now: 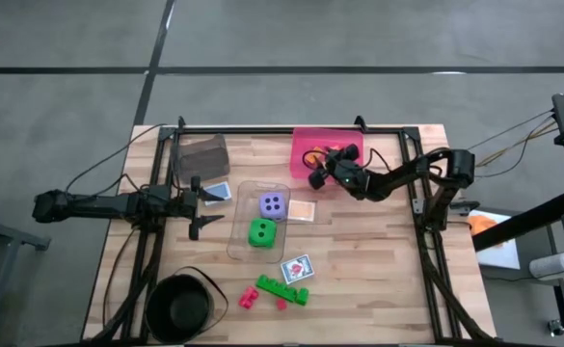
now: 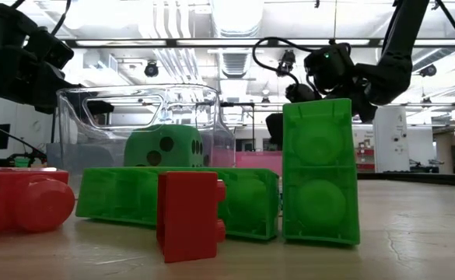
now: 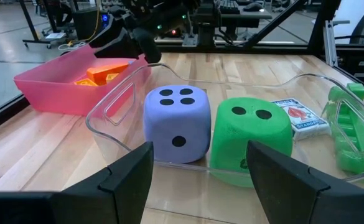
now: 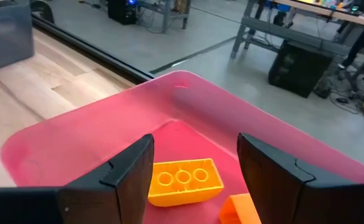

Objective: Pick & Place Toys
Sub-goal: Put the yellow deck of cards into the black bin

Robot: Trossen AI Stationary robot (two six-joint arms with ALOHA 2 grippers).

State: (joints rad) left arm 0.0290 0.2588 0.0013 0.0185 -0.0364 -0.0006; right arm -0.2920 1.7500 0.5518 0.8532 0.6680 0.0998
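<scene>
— So, where is the right gripper [image 4: 194,171] hanging right now?

— It is hovering over the shallow pink plastic bin [image 1: 306,141], fingers standing apart with nothing between them. An orange three-stud plastic brick [image 4: 184,180] is lying on the bin floor directly beneath that gap, long axis running roughly across from finger to finger, and a second orange piece [image 4: 241,210] is sitting just beside it.

— So that arm is holding nothing. Which arm is sitting nearer the remaining toys?

— Taking the clear plastic bin [image 1: 237,220] as the landmark: the left gripper [image 1: 197,206] is waiting just beside its left wall, fingers parted and empty, aimed straight at the two foam dice inside. The lilac dotted die [image 1: 272,203] is resting at the far end of the clear bin, the green dotted die [image 1: 260,232] touching it at the near end.

— And outside the clear bin?

— A small tan card [image 1: 303,211] is lying just beside its right wall, toward the pink bin. On the near side, a red-and-blue picture card [image 1: 297,268] is lying close to the bin's corner, and beyond it the long green plastic brick [image 1: 282,288] is stretching left to right, with small pink plastic bricks [image 1: 249,298] touching it.

— So who is better placed?

— Judging by position, the right arm is reaching closer to the tan card; the left is nearer the dice.
</scene>
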